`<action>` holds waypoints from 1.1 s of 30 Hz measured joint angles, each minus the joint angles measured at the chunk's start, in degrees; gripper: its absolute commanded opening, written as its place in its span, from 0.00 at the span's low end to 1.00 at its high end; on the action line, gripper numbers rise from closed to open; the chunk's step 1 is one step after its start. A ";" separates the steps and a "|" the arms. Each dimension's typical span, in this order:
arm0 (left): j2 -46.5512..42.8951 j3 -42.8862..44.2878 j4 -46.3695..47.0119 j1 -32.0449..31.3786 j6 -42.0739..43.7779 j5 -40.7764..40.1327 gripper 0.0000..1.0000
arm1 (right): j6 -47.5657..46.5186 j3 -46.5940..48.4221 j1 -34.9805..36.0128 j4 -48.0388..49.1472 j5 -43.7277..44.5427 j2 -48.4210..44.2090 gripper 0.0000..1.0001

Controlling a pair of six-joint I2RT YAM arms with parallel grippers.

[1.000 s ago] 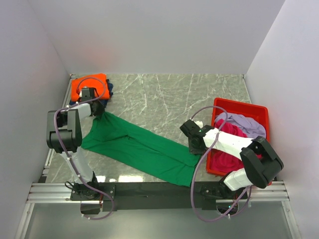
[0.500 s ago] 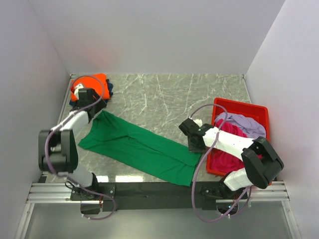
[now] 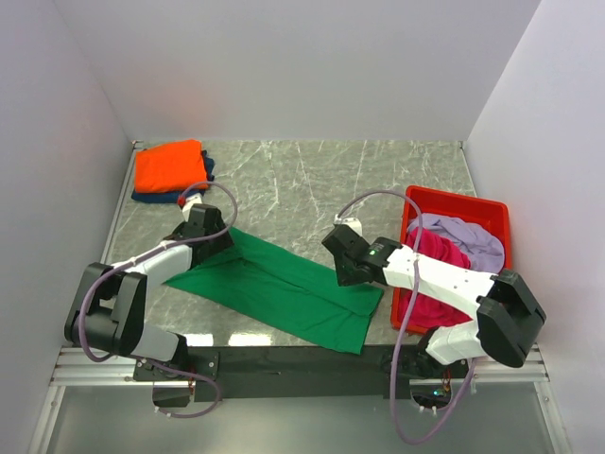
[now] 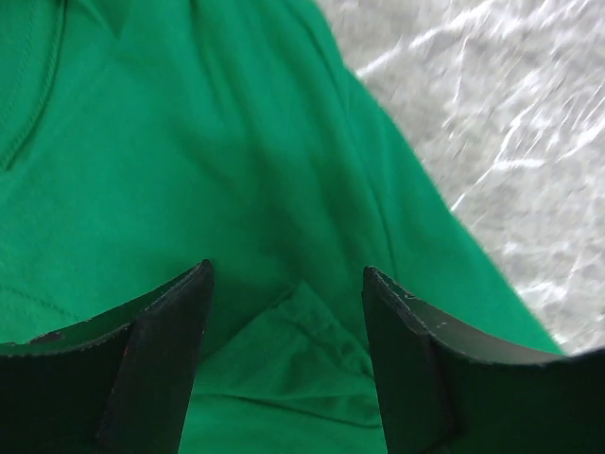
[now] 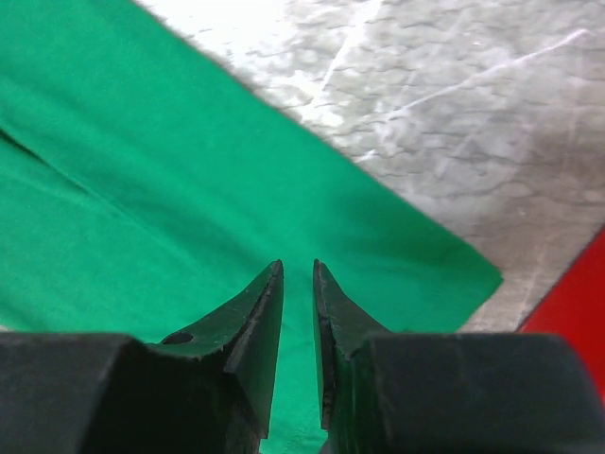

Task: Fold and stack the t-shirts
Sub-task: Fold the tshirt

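Observation:
A bright green t-shirt lies as a long band across the table's front. My left gripper hovers over its far left end, jaws wide open around nothing; in the left wrist view a small fold of the green t-shirt lies below them. My right gripper is above the shirt's right end, and its jaws stand a narrow gap apart over green t-shirt, gripping nothing. An orange t-shirt lies folded on a navy blue one at the back left.
A red bin stands at the right and holds a magenta shirt and a pale lilac shirt. White walls close in the left, back and right. The arms' cables loop above the table.
The left gripper opened, let go of the green shirt's far left end and moved right and nearer. The right gripper parted and shifted left. The shirt now lies flatter.

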 measured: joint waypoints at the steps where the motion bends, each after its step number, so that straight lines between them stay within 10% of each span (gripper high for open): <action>1: 0.00 -0.33 -0.07 -0.31 -0.07 -0.26 0.69 | 0.02 -0.02 0.33 0.24 -0.24 0.02 0.27; 18: 1.07 -0.52 -0.17 -1.53 -0.63 -1.38 0.45 | 0.04 -0.96 1.99 1.84 -0.83 1.11 0.27; 25: 2.58 -0.50 -0.13 -1.86 -0.50 -1.42 0.01 | 0.07 -1.05 1.99 1.81 -0.81 1.09 0.27; 33: 1.14 -0.52 -0.92 -3.15 -0.61 -1.99 0.01 | 0.07 -1.73 1.99 1.81 -0.76 1.05 0.27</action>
